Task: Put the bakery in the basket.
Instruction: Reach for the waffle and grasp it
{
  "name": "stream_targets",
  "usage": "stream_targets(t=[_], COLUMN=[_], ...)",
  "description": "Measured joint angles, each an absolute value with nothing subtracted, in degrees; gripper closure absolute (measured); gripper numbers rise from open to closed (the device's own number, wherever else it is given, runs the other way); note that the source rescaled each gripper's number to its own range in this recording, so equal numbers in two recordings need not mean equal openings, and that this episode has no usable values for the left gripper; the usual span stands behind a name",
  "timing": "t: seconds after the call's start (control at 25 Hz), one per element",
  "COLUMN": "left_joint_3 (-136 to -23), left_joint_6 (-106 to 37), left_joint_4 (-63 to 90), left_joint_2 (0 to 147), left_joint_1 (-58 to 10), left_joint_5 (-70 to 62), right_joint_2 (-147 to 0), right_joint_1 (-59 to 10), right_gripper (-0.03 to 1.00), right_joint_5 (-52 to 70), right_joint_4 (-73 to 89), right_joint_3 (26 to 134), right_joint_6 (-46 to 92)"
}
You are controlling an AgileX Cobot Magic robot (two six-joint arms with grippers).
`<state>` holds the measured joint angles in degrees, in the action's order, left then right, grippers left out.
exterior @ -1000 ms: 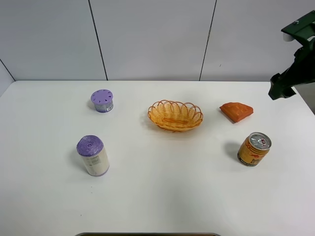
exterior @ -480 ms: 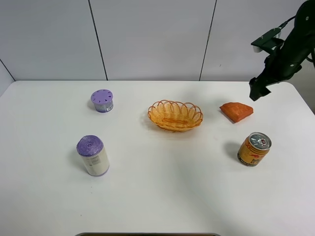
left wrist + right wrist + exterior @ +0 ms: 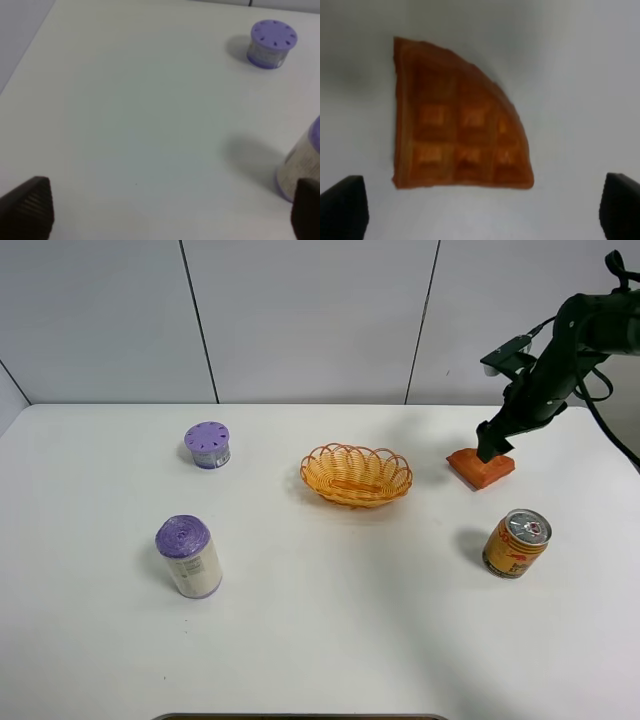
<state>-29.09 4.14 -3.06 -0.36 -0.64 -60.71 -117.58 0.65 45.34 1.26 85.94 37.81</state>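
our right hand (image 3: 489, 447) hovers spread wide over the bakery (image 3: 482, 469), which lies on the counter (image 3: 330, 610) right of the basket (image 3: 405, 478).

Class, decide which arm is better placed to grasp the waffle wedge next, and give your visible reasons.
Right. The right gripper hangs open directly over the waffle wedge, framed between its fingers in the wrist view. The left gripper faces only the purple-lidded jar and canister, across the table.

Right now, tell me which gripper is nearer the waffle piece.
Right. The right gripper hangs open just above the waffle piece. The left gripper is across the table, near the purple-lidded can, out of the high view.
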Motion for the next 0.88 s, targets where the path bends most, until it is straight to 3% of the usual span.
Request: stream_targets(t=[0.88], left_joint_3=[-29.09], left_joint_6=[4.14], left_joint_4=[-3.06], left_joint_2=[-0.36], left_joint_1=[-0.64], left_joint_5=[-60.71], right_joint_2=[-126.03], right_joint_1=[0.65], right_gripper=[0.12], right_joint_5=[39.24], right_joint_4=[4.89], right_joint_3=[86.14], right_joint_6=[40.16])
